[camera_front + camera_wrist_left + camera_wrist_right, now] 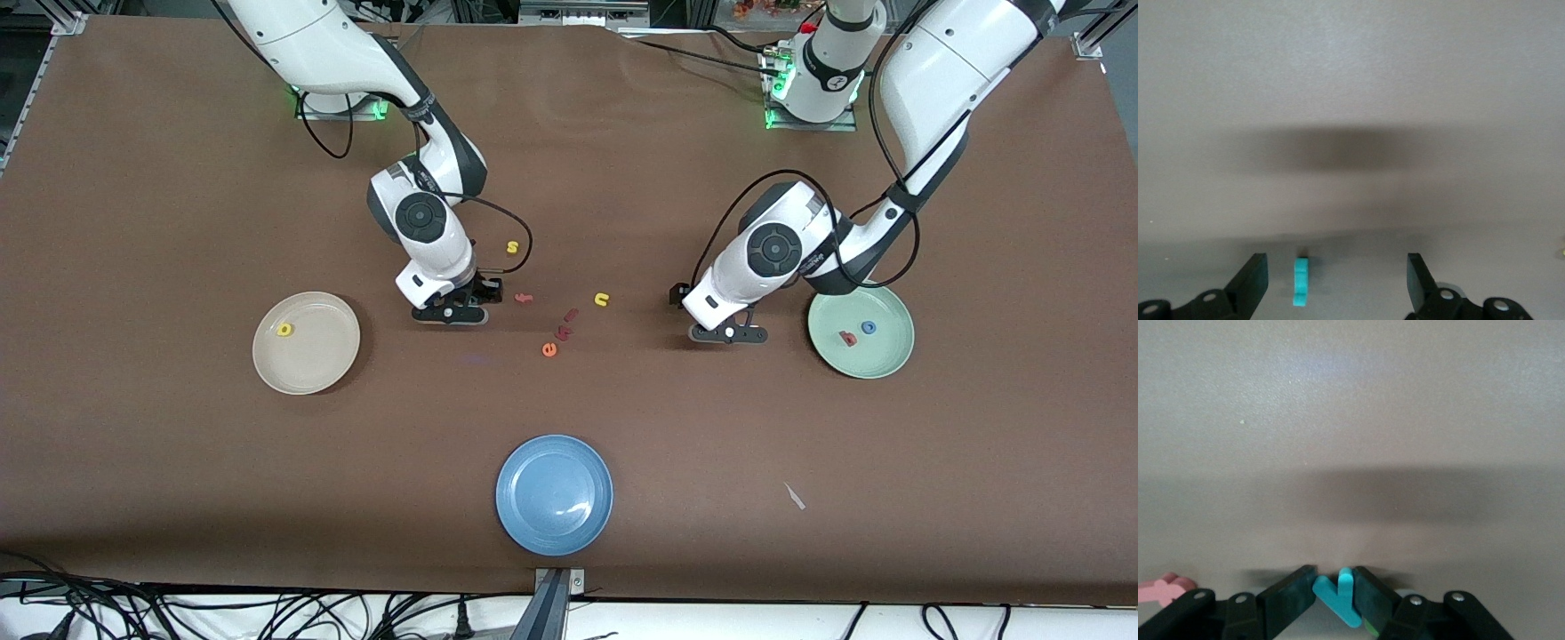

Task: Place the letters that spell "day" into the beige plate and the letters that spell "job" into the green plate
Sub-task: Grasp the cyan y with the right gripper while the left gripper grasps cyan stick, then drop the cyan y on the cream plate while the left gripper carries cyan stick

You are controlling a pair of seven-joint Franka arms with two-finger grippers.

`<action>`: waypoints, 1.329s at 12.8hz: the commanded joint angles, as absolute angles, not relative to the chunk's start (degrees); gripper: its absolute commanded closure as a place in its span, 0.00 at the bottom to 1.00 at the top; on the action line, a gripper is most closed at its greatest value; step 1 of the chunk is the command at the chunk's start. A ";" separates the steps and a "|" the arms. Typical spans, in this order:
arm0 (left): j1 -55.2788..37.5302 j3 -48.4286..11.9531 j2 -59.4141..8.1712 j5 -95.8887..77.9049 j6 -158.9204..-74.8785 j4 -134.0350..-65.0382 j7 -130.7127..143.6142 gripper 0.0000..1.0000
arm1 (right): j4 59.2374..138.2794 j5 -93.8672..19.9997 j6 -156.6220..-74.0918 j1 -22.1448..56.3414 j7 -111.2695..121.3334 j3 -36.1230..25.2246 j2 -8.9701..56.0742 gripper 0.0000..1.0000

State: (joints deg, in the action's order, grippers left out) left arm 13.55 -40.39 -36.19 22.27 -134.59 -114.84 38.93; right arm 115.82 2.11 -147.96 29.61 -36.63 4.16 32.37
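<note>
The y is pinched in the right gripper for the beige plate, while the j sits untouched between the left gripper's wide-open jaws for the green plate.

yellow "d" in beige plate; red "b", blue "o" in green plate.

My right gripper sits low over the brown table beside the beige plate, which holds a yellow letter. My left gripper is beside the green plate, holding red and blue letters.
</note>
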 commanded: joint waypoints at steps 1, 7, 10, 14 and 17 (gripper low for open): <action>16.43 -41.13 -34.63 23.56 -135.27 -116.37 38.76 0.01 | 117.69 1.41 -147.13 29.62 -35.08 3.96 29.97 0.83; 15.82 -41.22 -37.97 23.20 -136.41 -117.16 38.85 0.01 | 110.40 1.32 -131.25 24.54 -26.84 3.87 25.94 0.83; 16.43 -41.40 -38.14 23.20 -136.49 -118.21 38.59 0.01 | 110.57 1.14 -128.51 19.96 -12.80 0.99 23.82 0.82; 16.44 -41.40 -38.32 22.85 -136.76 -118.21 37.62 0.50 | 110.39 0.97 -127.79 17.75 4.20 -7.72 23.20 0.81; 16.44 -41.40 -38.32 22.76 -136.67 -118.04 37.70 0.88 | 111.61 0.97 -127.53 17.58 6.15 -9.75 23.38 0.31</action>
State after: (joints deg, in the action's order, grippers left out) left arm 15.75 -40.72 -38.47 22.28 -135.97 -117.39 38.71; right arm 110.35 2.09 -128.54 16.97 4.26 -9.35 24.12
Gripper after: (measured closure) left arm 0.551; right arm 0.661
